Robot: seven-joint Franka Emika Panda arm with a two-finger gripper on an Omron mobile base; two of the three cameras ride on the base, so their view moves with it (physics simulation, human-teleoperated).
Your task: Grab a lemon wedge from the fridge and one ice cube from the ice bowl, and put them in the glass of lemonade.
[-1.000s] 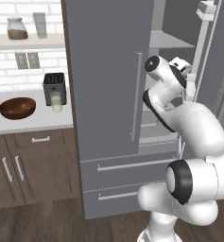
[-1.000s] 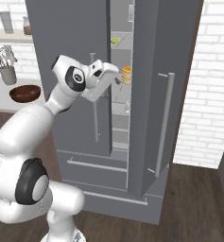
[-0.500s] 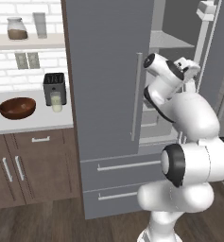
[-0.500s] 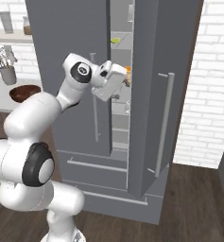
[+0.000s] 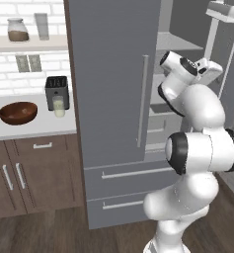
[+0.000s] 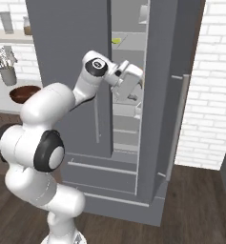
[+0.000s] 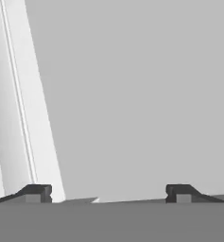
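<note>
Left base view shows the fridge (image 5: 113, 84), big and grey, with its left door shut and its right door swung open. Just left of the fridge is a white counter (image 5: 24, 126). On the counter, the ice bowl (image 5: 18, 112) sits well to the left of the fridge, round and dark brown. The ice cube is too small to make out. Between the bowl and the fridge stands a black toaster (image 5: 57, 90), and the glass of lemonade (image 5: 58, 105) stands right in front of the toaster, touching nothing else. Up on a shelf to the left of the fridge is a jar (image 5: 18, 29) with brown stuff in it.

Right base view shows the white arm reaching into the open side of the fridge. The gripper (image 6: 132, 100) is outside the shelves, at the inner side of the right door. Higher up in the fridge, on a shelf, lies a little yellow thing (image 6: 116, 41) (it could be the lemon wedge, but it is too small to be sure).

Hand view shows the two dark fingertips (image 7: 35, 193) far apart, so the gripper is wide open with nothing between them. Past them is the plain grey inner side of the fridge's right door.
</note>
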